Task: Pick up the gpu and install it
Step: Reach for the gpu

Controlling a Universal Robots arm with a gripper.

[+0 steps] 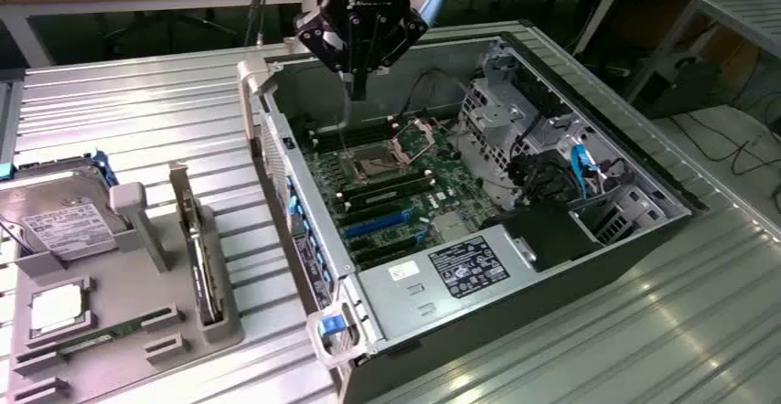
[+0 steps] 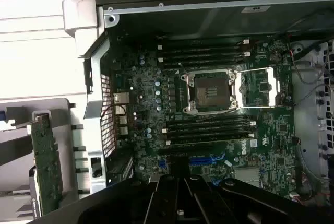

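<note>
The gpu (image 1: 201, 250) stands on its edge in a slot of the grey holder (image 1: 128, 331) at the exterior view's left; its green board (image 2: 47, 166) also appears in the wrist view. My gripper (image 1: 357, 86) hangs above the far end of the open computer case (image 1: 274, 148), well away from the gpu, with nothing in it. In the wrist view its black fingers (image 2: 182, 198) are pressed together, shut, over the motherboard (image 2: 146, 109) with its open CPU socket (image 2: 209, 91) and blue card slots (image 2: 206, 160).
The holder also carries a silver hard drive (image 1: 61, 221), a CPU chip (image 1: 55, 308) and a RAM stick (image 1: 98, 338). Inside the case are a power supply (image 1: 470, 267), drive cages (image 1: 500, 121) and blue cables (image 1: 583, 168). Everything rests on a ribbed metal table (image 1: 134, 102).
</note>
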